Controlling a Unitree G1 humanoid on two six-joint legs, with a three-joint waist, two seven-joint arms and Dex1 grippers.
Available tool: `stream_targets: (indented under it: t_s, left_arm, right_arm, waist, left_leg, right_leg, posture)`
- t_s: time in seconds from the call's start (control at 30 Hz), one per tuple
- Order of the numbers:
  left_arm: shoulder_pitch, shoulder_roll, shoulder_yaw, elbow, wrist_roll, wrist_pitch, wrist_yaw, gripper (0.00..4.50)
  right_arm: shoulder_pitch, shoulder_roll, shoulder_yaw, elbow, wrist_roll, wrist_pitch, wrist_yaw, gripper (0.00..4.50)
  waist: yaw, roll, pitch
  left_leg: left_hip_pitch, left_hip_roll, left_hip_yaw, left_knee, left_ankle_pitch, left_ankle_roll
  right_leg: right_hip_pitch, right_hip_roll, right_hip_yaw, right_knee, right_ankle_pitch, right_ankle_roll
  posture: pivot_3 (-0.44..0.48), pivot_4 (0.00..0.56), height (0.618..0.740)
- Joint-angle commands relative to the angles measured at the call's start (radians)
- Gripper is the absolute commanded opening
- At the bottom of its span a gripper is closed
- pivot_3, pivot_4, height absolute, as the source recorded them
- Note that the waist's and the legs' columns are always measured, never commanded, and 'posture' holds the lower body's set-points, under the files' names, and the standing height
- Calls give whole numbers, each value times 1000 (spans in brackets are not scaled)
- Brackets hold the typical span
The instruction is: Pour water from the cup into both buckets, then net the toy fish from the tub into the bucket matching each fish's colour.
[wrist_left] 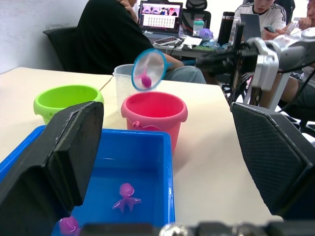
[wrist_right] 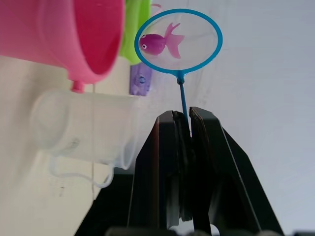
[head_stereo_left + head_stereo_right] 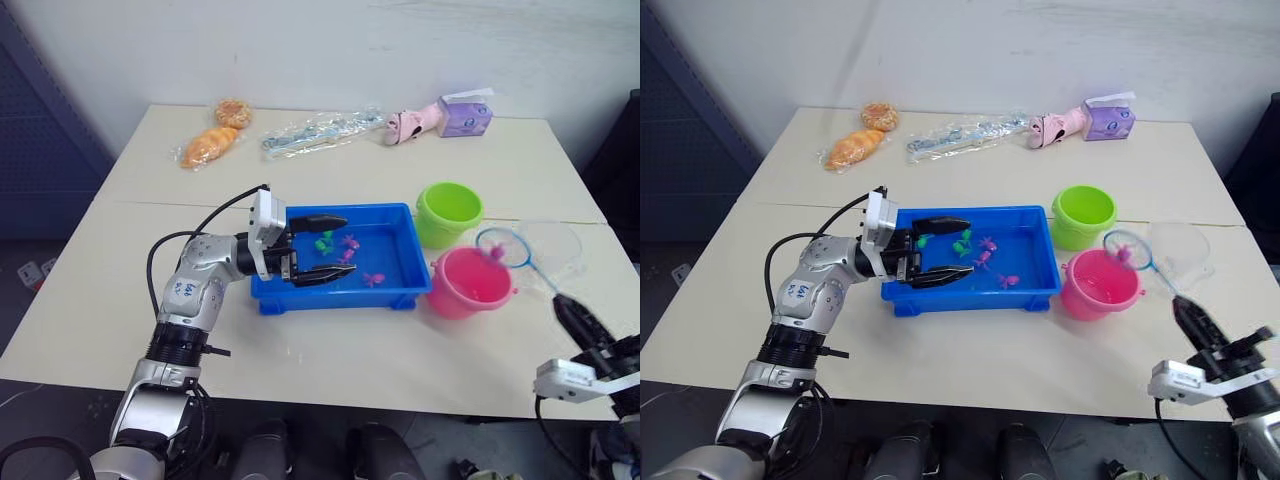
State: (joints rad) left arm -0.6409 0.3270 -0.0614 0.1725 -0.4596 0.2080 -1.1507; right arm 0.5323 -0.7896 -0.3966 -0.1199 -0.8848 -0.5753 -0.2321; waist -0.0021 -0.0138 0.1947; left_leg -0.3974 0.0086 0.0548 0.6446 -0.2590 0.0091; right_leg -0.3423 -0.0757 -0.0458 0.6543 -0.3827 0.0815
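Observation:
The blue tub (image 3: 340,298) sits mid-table with green toy fish (image 3: 324,240) and pink toy fish (image 3: 373,279) in shallow water. My left gripper (image 3: 348,245) is open, its fingers spread over the tub's left half with nothing between them. Right of the tub stand the lime green bucket (image 3: 449,212) and the pink bucket (image 3: 468,283). The clear cup (image 3: 550,245) stands beyond the pink bucket. My right gripper (image 2: 188,114) is shut on the net's thin handle. The net's blue hoop (image 2: 178,43) hangs over the pink bucket's far rim, with a pink fish (image 2: 157,43) in its mesh.
Along the table's far edge lie wrapped bread (image 3: 210,146), a clear plastic packet (image 3: 320,130), a pink toy (image 3: 415,123) and a purple box (image 3: 463,116). In the left wrist view, people (image 1: 113,34) sit at a desk with a laptop (image 1: 160,14) beyond the table.

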Motion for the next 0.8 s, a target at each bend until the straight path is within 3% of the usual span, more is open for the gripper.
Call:
stream_targets:
  t_s: [0.03,0.43,0.57,0.8]
  left_arm:
    - [-11,-3,5,-18,-4,-9,0,4429]
    - [0,-4,5,-16,-3,-11,-2,4429]
    - [2,-5,-3,-14,0,-13,-8,4429]
    - [-1,-18,5,-5,-1,-23,4,4429]
  right_arm:
    - [-6,7,-44,-44,12,28,-17,0]
    - [9,-5,-175,-69,28,25,-51,0]
    - [4,-5,-5,-34,-14,-19,5,0]
    - [-24,-17,-167,-99,60,46,12,0]
  waist:
    - [1,1,0]
    - [0,1,0]
    - [0,1,0]
    - [-1,3,1]
  left_leg:
    - [0,0,0,0,0,0]
    - [0,0,1,0,0,0]
    - [1,0,1,0,0,0]
    - [1,0,2,1,0,1]
  right_leg:
    - [0,0,0,0,0,0]
    - [0,0,1,0,0,0]
    - [1,0,1,0,0,0]
    - [1,0,2,0,0,0]
  posture:
    - [0,150,740]
    - [0,150,740]
    - [0,150,740]
    - [0,150,740]
